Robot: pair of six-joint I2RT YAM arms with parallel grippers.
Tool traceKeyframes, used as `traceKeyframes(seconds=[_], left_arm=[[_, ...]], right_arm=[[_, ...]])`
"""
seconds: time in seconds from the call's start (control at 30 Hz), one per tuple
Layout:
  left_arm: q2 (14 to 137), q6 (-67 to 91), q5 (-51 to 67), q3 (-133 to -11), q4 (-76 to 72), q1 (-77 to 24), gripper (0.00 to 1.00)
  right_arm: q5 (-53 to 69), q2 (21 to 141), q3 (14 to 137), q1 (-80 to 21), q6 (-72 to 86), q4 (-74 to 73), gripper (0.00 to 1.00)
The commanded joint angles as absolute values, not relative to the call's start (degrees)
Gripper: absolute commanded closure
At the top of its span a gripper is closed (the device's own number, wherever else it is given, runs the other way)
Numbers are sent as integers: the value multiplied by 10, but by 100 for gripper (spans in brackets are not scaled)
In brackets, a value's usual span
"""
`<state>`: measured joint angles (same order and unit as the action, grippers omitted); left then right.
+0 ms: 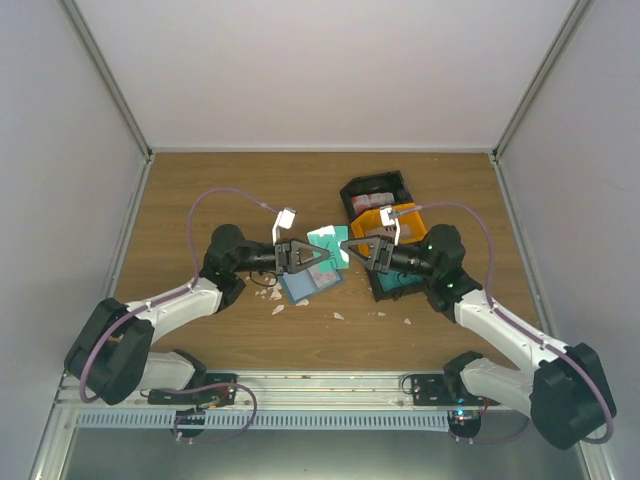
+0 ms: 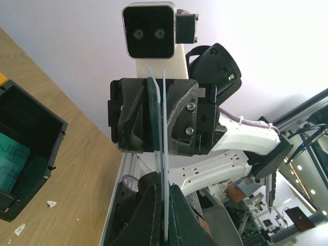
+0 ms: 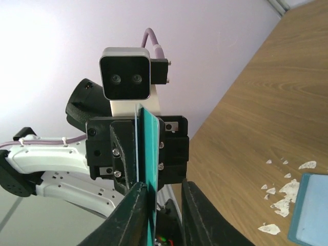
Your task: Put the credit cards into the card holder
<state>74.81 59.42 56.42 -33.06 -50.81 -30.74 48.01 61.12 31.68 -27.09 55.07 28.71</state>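
The credit card had a teal face and lay roughly level above the table, between the arms. The left gripper was clamped on it. The right gripper had its fingers apart around the other end. The left wrist view missed the dull-blue card holder, which lay flat among white scraps. It showed a dark bin with pale lettering inside, perhaps "VI".

Lab; white-walled test enclosure
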Motion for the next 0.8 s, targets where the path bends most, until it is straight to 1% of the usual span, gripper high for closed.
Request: traceKeyframes(seconds=[0.0,0.07,0.2,0.27,0.3,0.37,0.5,0.63,0.77], left_arm=[[733,588,581,-331,-561,-306,100],[733,592,582,-332,-569,-305,100],[737,595,582,-337,-569,-305,100],[740,598,580,-341,-561,-304,100],[741,598,577,-344,-552,-302,100],[745,596,572,-346,-526,-298,100],[758,603,576,-339,-513,-283,95],[774,622,584,-324,-517,-265,94],[791,636,593,-311,-526,-252,93]], right_arm=[[468,631,320,-273,553,282,85],[480,639,316,-274,559,291,89],[517,653,312,-283,578,336,91],[524,656,312,-285,590,351,98],[522,654,312,-285,594,353,99],[513,646,315,-283,595,344,100],[487,617,329,-264,602,315,100],[471,597,355,-231,618,267,99],[472,603,376,-201,626,217,100]])
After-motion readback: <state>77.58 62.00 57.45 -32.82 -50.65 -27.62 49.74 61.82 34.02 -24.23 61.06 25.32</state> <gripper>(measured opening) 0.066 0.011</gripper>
